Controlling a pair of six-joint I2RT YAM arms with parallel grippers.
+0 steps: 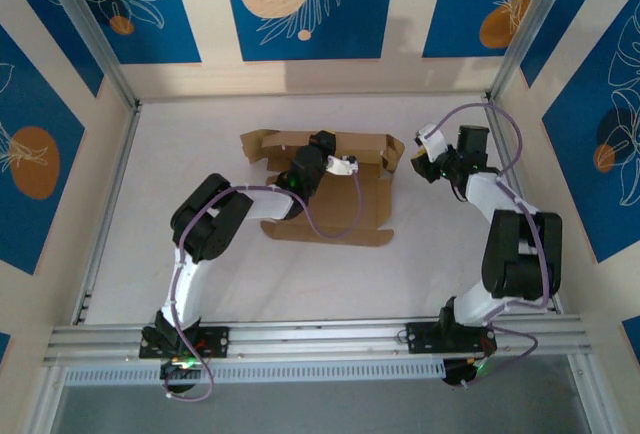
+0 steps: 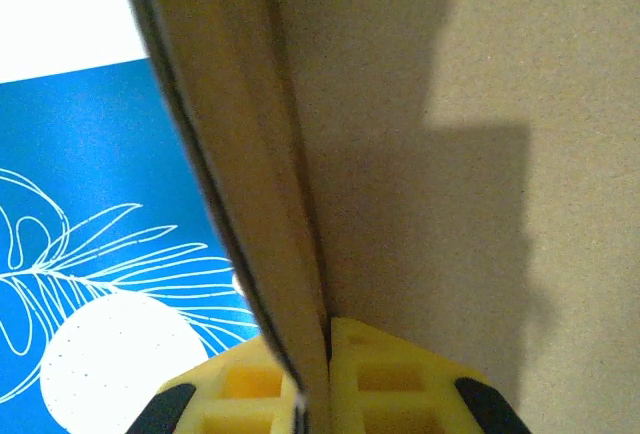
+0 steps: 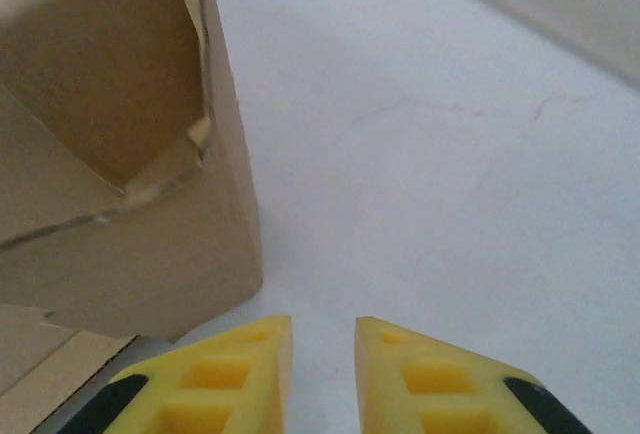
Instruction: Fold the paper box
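Note:
The paper box [image 1: 330, 209], plain brown cardboard, lies in the middle of the white table with its far wall and side flaps raised. My left gripper [image 1: 338, 164] reaches over the sheet to that far wall. In the left wrist view its yellow fingers [image 2: 385, 374] are shut on a thin upright panel of the box [image 2: 450, 154]. My right gripper [image 1: 427, 161] hovers just right of the box's right end. In the right wrist view it [image 3: 323, 329] stands open with bare table in the gap, and the box's corner [image 3: 150, 204] is to its left, not touching.
Blue-patterned walls [image 1: 305, 4] close in the table at the back and both sides. Metal frame posts [image 1: 110, 64] stand at the back corners. White table surface [image 1: 450, 254] lies to the right of and in front of the box.

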